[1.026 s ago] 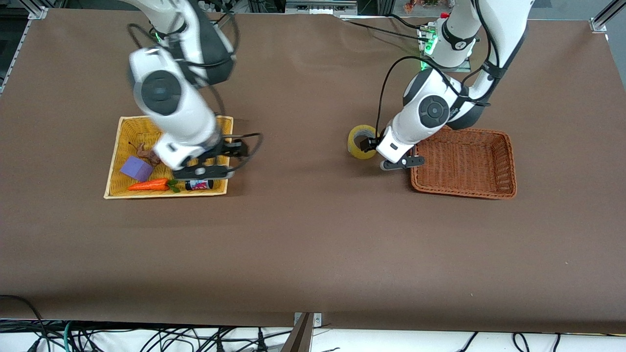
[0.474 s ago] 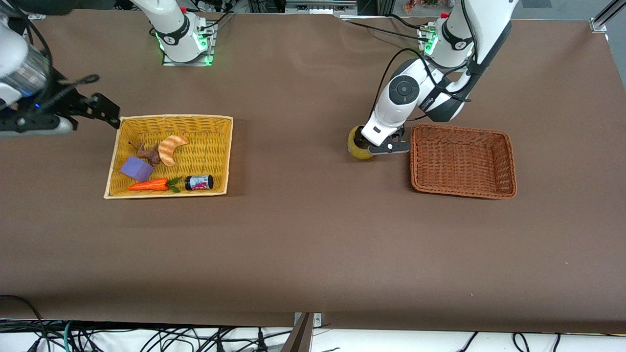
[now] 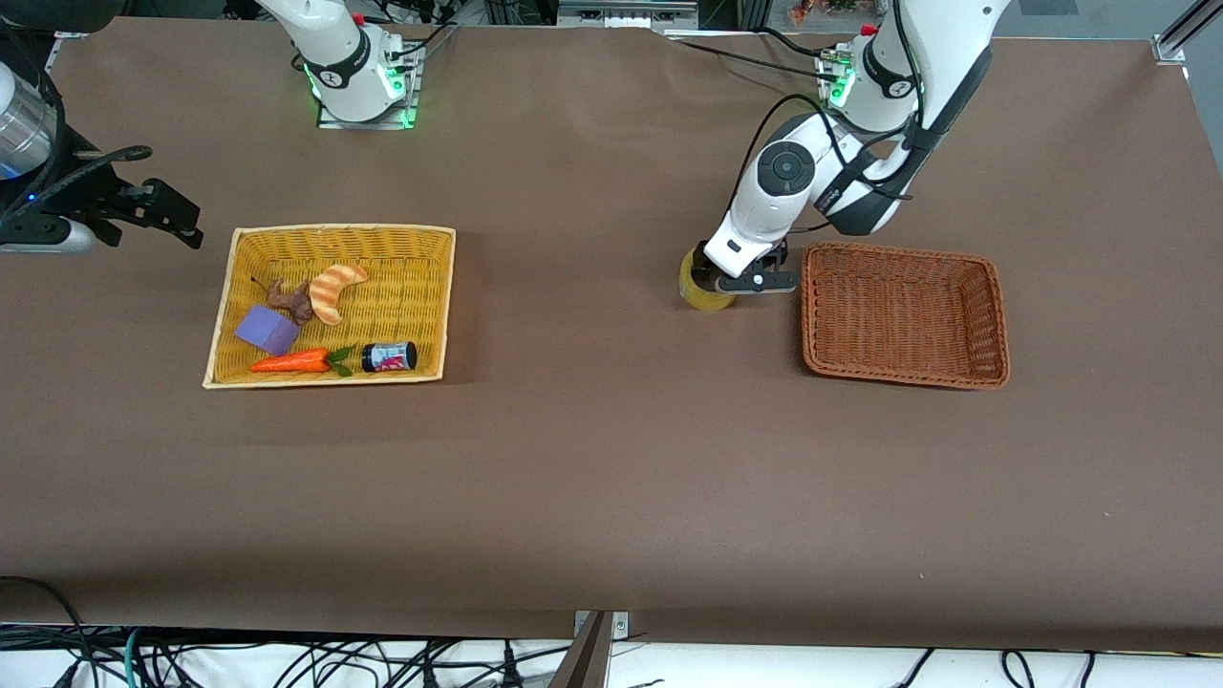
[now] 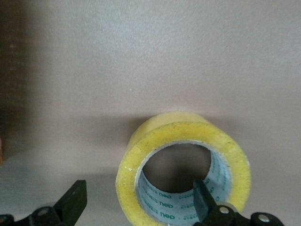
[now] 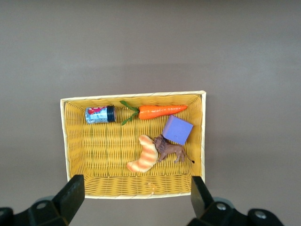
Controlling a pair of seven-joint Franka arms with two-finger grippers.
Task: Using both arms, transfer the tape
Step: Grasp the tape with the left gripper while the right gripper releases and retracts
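Note:
The tape [image 3: 700, 294], a yellowish roll with a grey core, sits on the brown table beside the brown basket, toward the right arm's end from it. My left gripper [image 3: 734, 277] is down at the tape and open. In the left wrist view [image 4: 137, 193] one finger [image 4: 202, 200] is inside the roll's hole and the other finger [image 4: 73, 202] is outside, so the jaws straddle the tape's [image 4: 169, 129] wall without closing on it. My right gripper [image 3: 170, 212] is open and empty, raised at the right arm's end of the table; it also shows in the right wrist view [image 5: 136, 190].
An empty brown wicker basket [image 3: 903, 377] stands next to the tape. A yellow wicker basket [image 3: 325, 229] holds a carrot [image 3: 291, 362], a purple block [image 3: 267, 330], a croissant [image 3: 334, 290], a small figure and a black-capped jar [image 3: 389, 357]; this basket also shows in the right wrist view [image 5: 131, 96].
The right arm swung off the yellow basket toward its own end of the table. The left gripper moved over the tape and came down around its wall.

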